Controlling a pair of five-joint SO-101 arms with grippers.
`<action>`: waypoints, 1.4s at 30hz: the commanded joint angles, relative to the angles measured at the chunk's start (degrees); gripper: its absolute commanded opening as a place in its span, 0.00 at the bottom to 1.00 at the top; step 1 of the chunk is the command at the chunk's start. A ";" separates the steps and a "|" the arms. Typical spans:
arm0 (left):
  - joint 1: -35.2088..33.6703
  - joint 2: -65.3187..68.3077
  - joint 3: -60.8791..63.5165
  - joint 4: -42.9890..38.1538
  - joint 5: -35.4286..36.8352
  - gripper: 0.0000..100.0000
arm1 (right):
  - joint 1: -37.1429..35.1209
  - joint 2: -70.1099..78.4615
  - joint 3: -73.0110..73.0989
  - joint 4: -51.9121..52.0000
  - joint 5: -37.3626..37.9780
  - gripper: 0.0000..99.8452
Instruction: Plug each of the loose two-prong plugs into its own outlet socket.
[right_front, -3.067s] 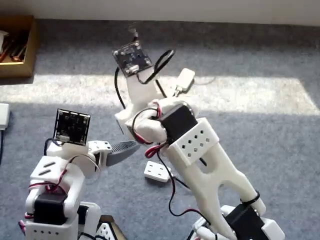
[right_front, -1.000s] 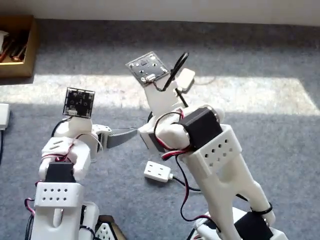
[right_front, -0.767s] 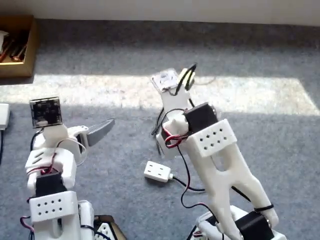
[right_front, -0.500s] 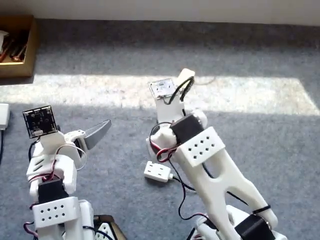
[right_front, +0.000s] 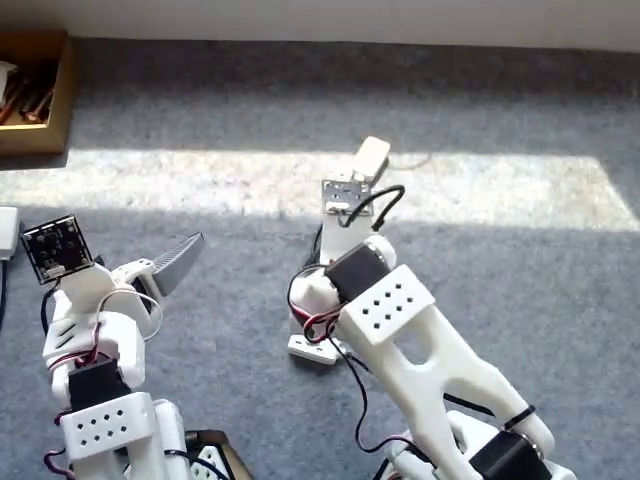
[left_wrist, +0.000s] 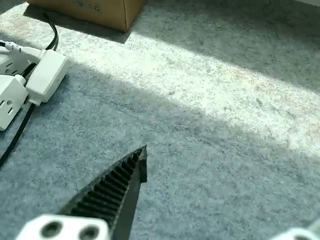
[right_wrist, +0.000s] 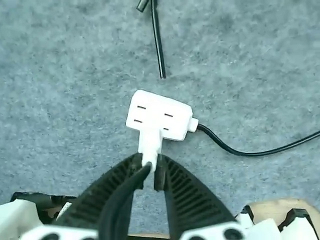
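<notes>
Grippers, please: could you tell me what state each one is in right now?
Left gripper: open, holding nothing.
Right gripper: closed on a white plug.

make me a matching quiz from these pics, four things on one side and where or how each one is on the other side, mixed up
Things
1. right hand
2. left hand
3. outlet block
4. cream plug

Place or state
A. lies alone in the sunlit strip of carpet
B. shut on a white plug that meets the outlet block
C. over shaded carpet, holding nothing
D. white, with a black cord running from one end

Pairs: 1-B, 2-C, 3-D, 4-A
</notes>
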 joint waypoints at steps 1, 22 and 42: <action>-0.31 -0.84 -0.66 -1.14 0.26 0.53 | -1.10 -2.15 2.42 -3.65 -0.70 0.01; -0.66 -1.10 -0.22 -1.14 0.44 0.53 | -0.40 -1.54 7.08 -12.79 -7.03 0.01; -0.66 -1.10 -0.22 -1.14 0.35 0.53 | -0.31 -1.71 4.88 -4.62 -6.77 0.01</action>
